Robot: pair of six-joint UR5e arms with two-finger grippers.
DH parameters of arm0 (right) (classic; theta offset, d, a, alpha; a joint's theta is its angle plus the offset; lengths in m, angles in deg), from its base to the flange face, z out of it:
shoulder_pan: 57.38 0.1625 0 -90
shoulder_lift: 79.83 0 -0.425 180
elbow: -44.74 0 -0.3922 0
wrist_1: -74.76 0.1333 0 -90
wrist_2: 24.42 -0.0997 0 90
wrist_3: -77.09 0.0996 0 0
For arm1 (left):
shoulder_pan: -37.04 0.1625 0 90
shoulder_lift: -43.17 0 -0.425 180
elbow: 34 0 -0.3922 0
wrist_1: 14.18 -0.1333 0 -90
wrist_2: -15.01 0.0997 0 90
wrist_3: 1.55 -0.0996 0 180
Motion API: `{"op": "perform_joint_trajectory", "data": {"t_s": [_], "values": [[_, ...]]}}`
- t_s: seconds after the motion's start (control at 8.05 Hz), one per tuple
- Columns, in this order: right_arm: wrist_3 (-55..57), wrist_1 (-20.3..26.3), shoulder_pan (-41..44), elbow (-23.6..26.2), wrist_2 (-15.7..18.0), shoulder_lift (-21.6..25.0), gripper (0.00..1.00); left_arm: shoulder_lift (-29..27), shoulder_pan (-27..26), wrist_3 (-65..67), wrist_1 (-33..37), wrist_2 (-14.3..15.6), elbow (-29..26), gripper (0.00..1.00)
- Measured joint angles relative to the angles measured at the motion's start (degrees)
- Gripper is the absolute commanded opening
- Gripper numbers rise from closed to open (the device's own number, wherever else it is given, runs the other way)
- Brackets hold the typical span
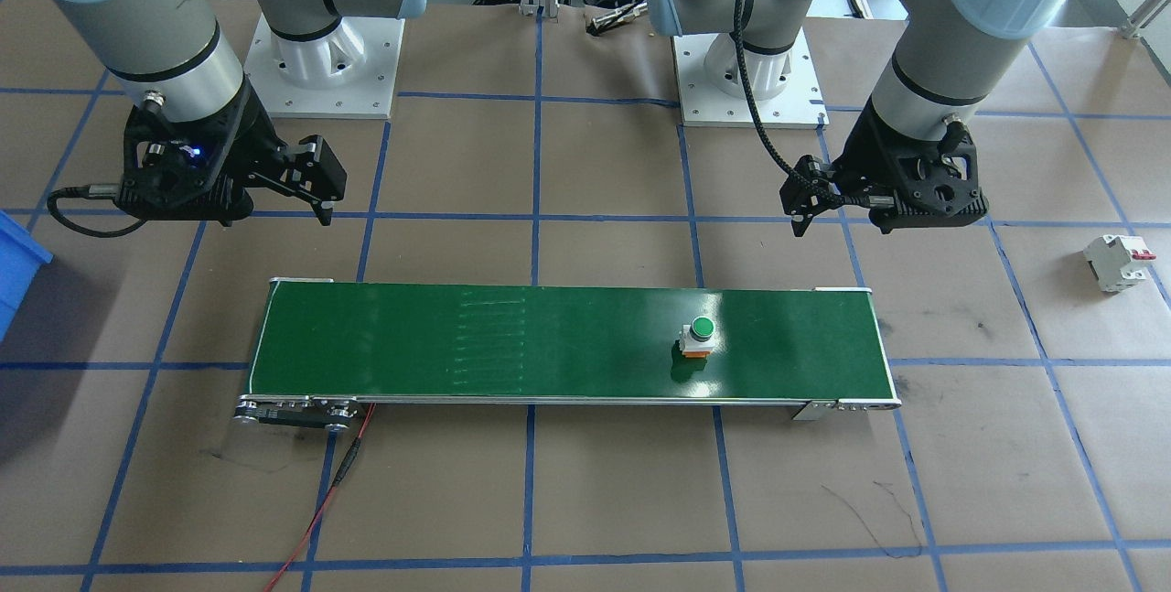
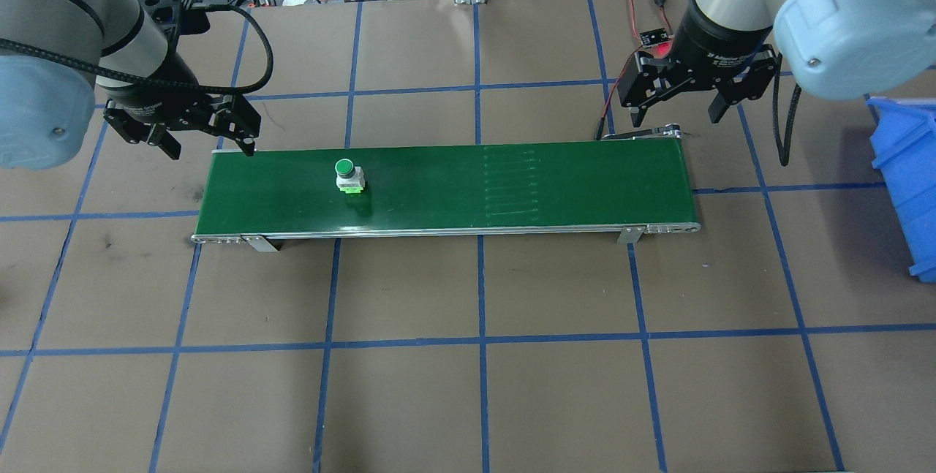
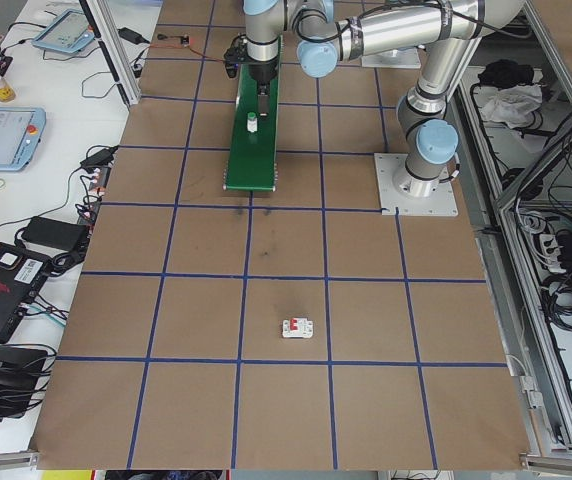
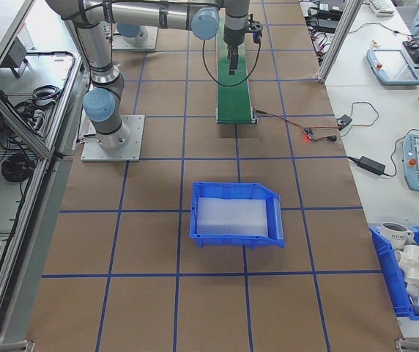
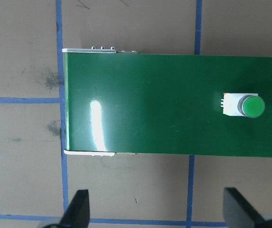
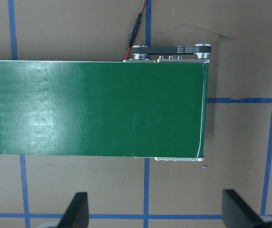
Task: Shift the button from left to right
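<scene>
In the overhead view, the left gripper hangs above the table at the far left corner of the green conveyor belt, its two fingers spread wide with nothing between them. The left wrist view confirms this: both fingertips sit far apart at the bottom edge, over bare brown table, on the near side of the belt's end.

The button stands upright on the belt, green cap up, in the belt's left portion, a little right of the left gripper and about midway across the belt's width. It is apart from the gripper; no finger touches it. In the left wrist view the button lies on the belt towards the right edge, beyond and to the right of the span between the fingers.

Further right the belt runs bare, with faint scuff lines past its middle. At the far right end, the right gripper hovers over the belt's far corner, fingers also spread and empty; its wrist view shows the belt end and a red wire at the motor side.

A blue bin sits at the right edge of the table. In the front-facing view a white circuit breaker lies on the table well apart from the belt, on the left arm's side.
</scene>
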Motion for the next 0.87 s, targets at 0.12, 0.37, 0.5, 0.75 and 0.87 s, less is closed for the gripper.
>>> {"op": "perform_joint_trajectory", "data": {"t_s": [0.12,0.37,0.5,0.75,0.87], "values": [[0.05,-0.92,0.00,0.08,-1.28,-0.86,1.00,0.10,0.00,-0.01,0.10,0.06,0.07,1.00],[0.10,-2.77,0.00,1.25,-2.54,-1.92,1.00,0.24,0.00,-0.01,-0.09,0.00,0.11,1.00],[0.06,-4.85,0.00,2.68,-2.89,-2.55,1.00,0.19,0.06,-0.01,-0.27,-0.01,0.08,1.00],[-0.35,-11.87,0.00,5.99,-6.09,-5.03,1.00,-0.19,0.14,0.00,-0.04,0.11,0.10,1.00],[-0.54,-14.56,0.00,6.68,-7.19,-6.87,1.00,-0.15,0.13,0.02,-0.03,0.16,0.15,1.00]]}}
